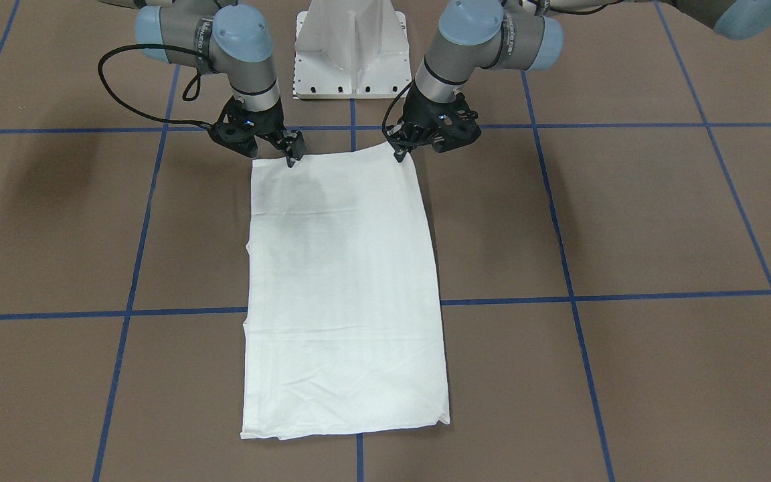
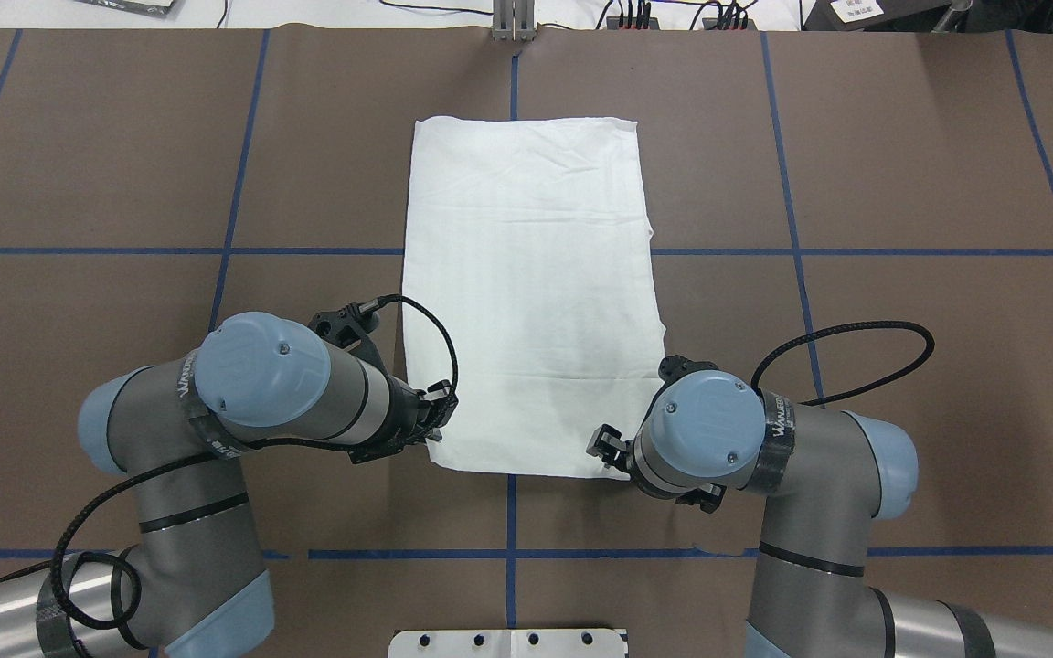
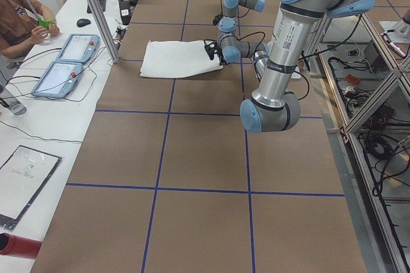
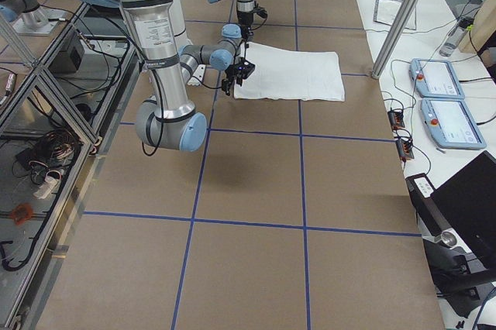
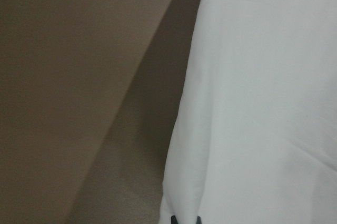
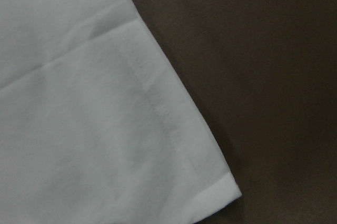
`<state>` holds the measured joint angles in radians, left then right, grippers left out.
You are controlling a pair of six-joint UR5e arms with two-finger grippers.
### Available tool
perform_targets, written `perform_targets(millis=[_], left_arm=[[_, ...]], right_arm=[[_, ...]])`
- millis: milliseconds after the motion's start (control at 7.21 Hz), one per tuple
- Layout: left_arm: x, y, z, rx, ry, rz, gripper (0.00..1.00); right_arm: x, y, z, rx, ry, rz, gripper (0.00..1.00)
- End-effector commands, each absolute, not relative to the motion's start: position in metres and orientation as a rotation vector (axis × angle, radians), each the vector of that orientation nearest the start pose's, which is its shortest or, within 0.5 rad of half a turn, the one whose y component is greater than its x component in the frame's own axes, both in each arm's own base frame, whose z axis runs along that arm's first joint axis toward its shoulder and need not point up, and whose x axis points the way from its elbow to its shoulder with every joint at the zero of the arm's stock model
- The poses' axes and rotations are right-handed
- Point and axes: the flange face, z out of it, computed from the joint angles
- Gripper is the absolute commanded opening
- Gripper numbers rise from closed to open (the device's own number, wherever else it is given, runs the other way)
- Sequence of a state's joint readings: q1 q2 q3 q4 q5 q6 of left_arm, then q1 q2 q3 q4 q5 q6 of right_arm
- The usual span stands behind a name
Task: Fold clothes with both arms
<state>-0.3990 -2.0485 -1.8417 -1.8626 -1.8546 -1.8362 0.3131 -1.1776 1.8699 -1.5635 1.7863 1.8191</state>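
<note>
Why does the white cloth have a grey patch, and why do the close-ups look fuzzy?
Front-facing view: the grey patch on the cloth is likely a soft shadow, like those on the table. Left wrist view: blurry, with a dark shadow band. Right wrist view: softly focused, yet hem stitching shows.

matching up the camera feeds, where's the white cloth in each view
Front-facing: white cloth centre, lengthwise.
Overhead: cloth centre, upper half.
Exterior left: cloth upper middle, small.
Exterior right: cloth upper middle.
Left wrist: cloth fills right side.
Right wrist: cloth fills left side.
Shared landmark: blue tape line crossing under it, exterior views.
</note>
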Motion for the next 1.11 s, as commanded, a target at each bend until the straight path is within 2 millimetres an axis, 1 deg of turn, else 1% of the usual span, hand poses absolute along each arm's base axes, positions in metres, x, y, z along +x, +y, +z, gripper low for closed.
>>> perform_targets(millis=[0,416,554,693,832,970], left_arm=[[0.526,-0.336,0.235,-0.188,1.058,-0.453,0.0],[0.527,-0.337,0.236,-0.188,1.055,-0.452,0.0],[0.527,-0.337,0.236,-0.187,1.056,-0.454,0.0],[0.525,-0.34,0.236,-0.184,1.058,-0.456,0.0],[0.524,-0.341,0.235,-0.183,1.058,-0.457,0.0],[0.524,-0.341,0.236,-0.181,1.058,-0.457,0.0]], right_arm=[[-0.545,-0.284,0.318,-0.191,-0.7,0.448,1.0],[-0.549,-0.283,0.316,-0.192,-0.702,0.443,1.0],[-0.547,-0.288,0.313,-0.179,-0.708,0.453,1.0],[-0.541,-0.3,0.311,-0.164,-0.715,0.476,1.0],[-0.537,-0.306,0.31,-0.161,-0.718,0.487,1.0],[-0.537,-0.307,0.31,-0.165,-0.716,0.502,1.0]])
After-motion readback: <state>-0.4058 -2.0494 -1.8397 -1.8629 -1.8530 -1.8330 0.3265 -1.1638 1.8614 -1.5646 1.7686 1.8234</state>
